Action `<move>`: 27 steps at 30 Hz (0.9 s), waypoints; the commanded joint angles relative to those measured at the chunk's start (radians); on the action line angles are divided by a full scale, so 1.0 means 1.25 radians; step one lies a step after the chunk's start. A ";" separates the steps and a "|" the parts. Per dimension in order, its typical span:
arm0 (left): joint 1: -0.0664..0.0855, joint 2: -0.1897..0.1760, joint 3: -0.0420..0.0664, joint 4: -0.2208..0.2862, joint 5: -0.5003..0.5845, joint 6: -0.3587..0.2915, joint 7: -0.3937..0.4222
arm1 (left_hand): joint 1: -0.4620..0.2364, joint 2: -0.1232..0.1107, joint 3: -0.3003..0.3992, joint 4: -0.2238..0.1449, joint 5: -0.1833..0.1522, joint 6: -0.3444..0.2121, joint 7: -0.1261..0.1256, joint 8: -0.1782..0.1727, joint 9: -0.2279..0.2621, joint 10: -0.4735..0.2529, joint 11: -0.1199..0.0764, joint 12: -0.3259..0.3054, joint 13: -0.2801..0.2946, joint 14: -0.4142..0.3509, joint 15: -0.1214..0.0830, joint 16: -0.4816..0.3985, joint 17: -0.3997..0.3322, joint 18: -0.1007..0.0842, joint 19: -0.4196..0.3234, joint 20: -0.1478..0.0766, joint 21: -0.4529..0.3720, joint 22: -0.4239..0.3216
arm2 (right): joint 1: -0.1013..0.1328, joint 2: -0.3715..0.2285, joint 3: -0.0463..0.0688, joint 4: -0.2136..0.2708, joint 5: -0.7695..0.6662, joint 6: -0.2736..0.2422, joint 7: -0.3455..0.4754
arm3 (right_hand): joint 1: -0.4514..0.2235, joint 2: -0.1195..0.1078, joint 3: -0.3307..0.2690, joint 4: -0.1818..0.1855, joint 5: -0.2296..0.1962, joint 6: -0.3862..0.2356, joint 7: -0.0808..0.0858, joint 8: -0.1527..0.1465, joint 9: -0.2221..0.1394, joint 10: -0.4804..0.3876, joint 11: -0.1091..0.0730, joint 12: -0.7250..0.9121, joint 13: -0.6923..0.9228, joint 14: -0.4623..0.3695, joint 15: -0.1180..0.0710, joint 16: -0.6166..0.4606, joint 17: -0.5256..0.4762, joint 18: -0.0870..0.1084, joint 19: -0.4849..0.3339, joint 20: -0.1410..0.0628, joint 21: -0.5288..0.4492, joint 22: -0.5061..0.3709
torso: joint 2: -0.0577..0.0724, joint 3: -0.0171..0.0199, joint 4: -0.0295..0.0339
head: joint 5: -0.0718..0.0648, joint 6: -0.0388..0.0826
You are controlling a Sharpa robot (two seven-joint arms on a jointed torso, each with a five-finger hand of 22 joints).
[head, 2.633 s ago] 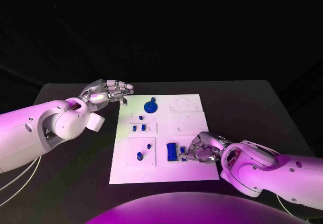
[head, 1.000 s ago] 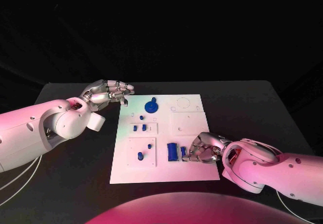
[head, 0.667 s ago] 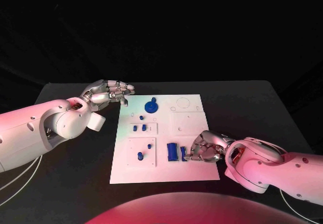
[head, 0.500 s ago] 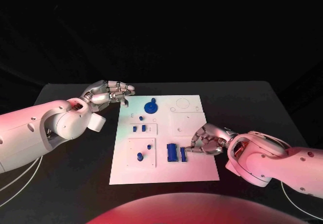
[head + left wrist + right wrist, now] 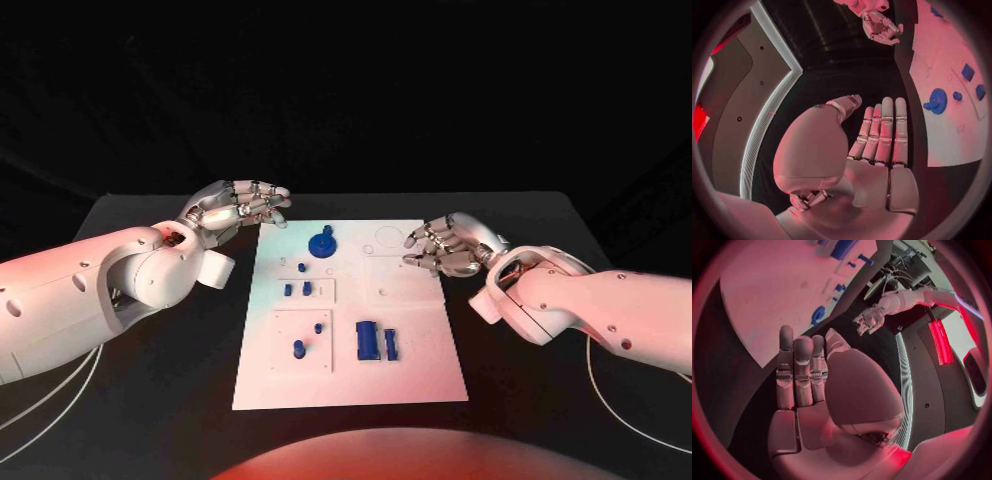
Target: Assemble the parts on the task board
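Our right robot hand [image 5: 450,246] hovers empty, fingers loosely apart; the long blue block [image 5: 366,341] lies nearer our body, lengthwise toward us. Left robot hand [image 5: 235,206] likewise empty.

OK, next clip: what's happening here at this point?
A two-armed robot is working on assembling blue parts on the white task board. Right now neither hand holds anything. The left hand hovers by the board's far left corner, and the right hand hovers over its far right edge, fingers extended. A round blue part sits near the board's far end, several small blue pieces lie mid-board, and two blue bars lie side by side nearer the robot.
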 commanded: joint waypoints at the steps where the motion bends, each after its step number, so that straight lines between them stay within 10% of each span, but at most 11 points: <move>1: -0.001 0.017 0.001 -0.020 0.056 -0.075 0.078 | 0.016 0.012 0.034 0.011 -0.004 0.009 0.025 0.012 -0.004 0.049 -0.004 -0.048 -0.005 -0.014 0.009 -0.119 -0.050 0.000 -0.040 0.027 -0.126 -0.079 | 0.006 0.030 0.004 -0.066 0.245 0.008 0.201 | 0.019 0.004 0.017 0.001 -0.011 0.004 0.007 -0.010 -0.017 -0.046 0.006 -0.070 -0.075 -0.048 0.010 -0.106 -0.060 0.007 -0.034 0.011 -0.051 -0.051 | -0.011 -0.0046 -0.0034 | -0.002 0.020; 7: -0.003 0.054 0.001 -0.077 0.106 -0.132 0.128 | 0.018 0.001 0.058 0.017 -0.008 0.007 0.015 -0.028 -0.031 0.107 0.006 -0.205 -0.004 0.010 0.022 -0.318 -0.094 0.001 -0.026 0.045 -0.294 -0.197 | 0.011 0.104 0.011 -0.215 0.408 0.055 0.303 | 0.024 -0.013 0.080 0.001 -0.039 -0.002 0.037 -0.047 -0.076 -0.093 0.055 -0.264 -0.357 -0.174 0.072 -0.366 -0.174 0.005 -0.190 0.072 -0.069 -0.232 | -0.021 -0.0037 -0.0076 | 0.001 0.053; 14: -0.006 0.089 0.001 -0.133 0.125 -0.167 0.146 | 0.011 0.000 0.039 0.014 -0.016 0.005 0.003 -0.068 -0.054 0.118 0.022 -0.294 -0.004 0.000 0.040 -0.429 -0.111 -0.011 -0.004 0.045 -0.365 -0.250 | 0.013 0.163 0.014 -0.330 0.473 0.095 0.353 | 0.016 -0.040 0.132 -0.005 -0.043 0.007 0.062 -0.081 -0.124 -0.085 0.082 -0.341 -0.561 -0.185 0.104 -0.517 -0.260 0.011 -0.254 0.112 -0.068 -0.422 | -0.027 0.0018 -0.0073 | 0.007 0.078; 15: -0.006 0.083 0.000 -0.125 0.091 -0.126 0.102 | -0.314 0.154 -0.424 -0.096 -0.194 -0.581 -0.154 -0.383 -0.204 -0.649 -0.140 -0.421 -0.054 -0.605 -0.106 -0.715 -0.178 -0.136 -0.519 -0.187 -0.547 -0.411 | 0.012 0.158 0.014 -0.318 0.396 0.044 0.281 | -0.351 0.070 -0.039 -0.231 -0.170 -0.762 -0.096 -0.163 -0.453 -0.338 -0.037 -0.435 -0.742 -0.437 0.015 -0.744 -0.552 -0.137 -0.958 -0.075 -0.117 -0.903 | -0.024 -0.0012 -0.0077 | 0.005 0.069; 17: -0.006 0.083 0.001 -0.124 0.091 -0.129 0.103 | -0.337 0.154 -0.424 -0.096 -0.194 -0.581 -0.154 -0.383 -0.204 -0.649 -0.140 -0.421 -0.054 -0.605 -0.106 -0.715 -0.178 -0.136 -0.519 -0.187 -0.547 -0.411 | 0.011 0.157 0.015 -0.315 0.399 0.041 0.282 | -0.374 0.070 -0.039 -0.231 -0.170 -0.762 -0.096 -0.163 -0.453 -0.354 -0.037 -0.435 -0.742 -0.451 0.015 -0.744 -0.552 -0.137 -0.958 -0.075 -0.117 -0.903 | -0.024 -0.0008 -0.0075 | 0.006 0.071; 18: -0.007 0.083 0.001 -0.121 0.091 -0.133 0.103 | -0.366 0.154 -0.424 -0.096 -0.194 -0.581 -0.154 -0.383 -0.204 -0.649 -0.140 -0.421 -0.054 -0.605 -0.106 -0.715 -0.178 -0.136 -0.519 -0.187 -0.547 -0.411 | 0.010 0.157 0.017 -0.311 0.403 0.038 0.283 | -0.402 0.070 -0.039 -0.231 -0.170 -0.762 -0.096 -0.163 -0.453 -0.925 -0.037 -0.435 -0.742 -1.023 0.015 -0.744 -0.552 -0.137 -0.958 -0.075 -0.117 -0.903 | -0.025 -0.0003 -0.0074 | 0.006 0.073; 23: -0.015 0.082 0.002 -0.094 0.092 -0.183 0.110 | -0.504 0.154 -0.424 -0.096 -0.194 -0.581 -0.154 -0.383 -0.204 -0.649 -0.140 -0.421 -0.054 -0.605 -0.106 -0.715 -0.178 -0.136 -0.519 -0.187 -0.547 -0.411 | -0.007 0.155 0.042 -0.261 0.454 0.001 0.295 | -0.558 0.070 -0.039 -0.231 -0.170 -0.762 -0.096 -0.163 -0.453 -0.925 -0.037 -0.435 -0.742 -1.023 0.015 -0.744 -0.552 -0.137 -0.958 -0.075 -0.117 -0.903 | -0.035 0.0066 -0.0052 | 0.015 0.098; 24: -0.017 0.082 0.003 -0.086 0.093 -0.197 0.112 | -1.086 0.154 -0.424 -0.096 -0.194 -0.581 -0.154 -0.383 -0.204 -0.649 -0.140 -0.421 -0.054 -0.605 -0.106 -0.715 -0.178 -0.136 -0.519 -0.187 -0.547 -0.411 | -0.011 0.154 0.049 -0.247 0.468 -0.009 0.298 | -0.585 0.070 -0.039 -0.231 -0.170 -0.762 -0.096 -0.163 -0.453 -0.925 -0.037 -0.435 -0.742 -1.023 0.015 -0.744 -0.552 -0.137 -0.958 -0.075 -0.117 -0.903 | -0.038 0.0085 -0.0046 | 0.017 0.105; 26: -0.022 0.082 0.004 -0.068 0.094 -0.230 0.116 | -1.086 0.154 -0.424 -0.096 -0.194 -0.581 -0.154 -0.383 -0.204 -0.649 -0.140 -0.421 -0.054 -0.605 -0.106 -0.715 -0.178 -0.136 -0.519 -0.187 -0.547 -0.411 | -0.022 0.153 0.065 -0.214 0.501 -0.034 0.306 | -0.632 0.070 -0.039 -0.231 -0.170 -0.762 -0.096 -0.163 -0.453 -0.925 -0.037 -0.435 -0.742 -1.023 0.015 -0.744 -0.552 -0.137 -0.958 -0.075 -0.117 -0.903 | -0.045 0.0130 -0.0031 | 0.022 0.122; 27: -0.025 0.082 0.005 -0.057 0.095 -0.250 0.119 | -1.086 0.154 -0.424 -0.096 -0.194 -0.581 -0.154 -0.383 -0.204 -0.649 -0.140 -0.421 -0.054 -0.605 -0.106 -0.715 -0.178 -0.136 -0.519 -0.187 -0.547 -0.411 | -0.029 0.152 0.075 -0.195 0.521 -0.049 0.311 | -1.202 0.070 -0.039 -0.231 -0.170 -0.762 -0.096 -0.163 -0.453 -0.925 -0.037 -0.435 -0.742 -1.023 0.015 -0.744 -0.552 -0.137 -0.958 -0.075 -0.117 -0.903 | -0.049 0.0156 -0.0023 | 0.026 0.131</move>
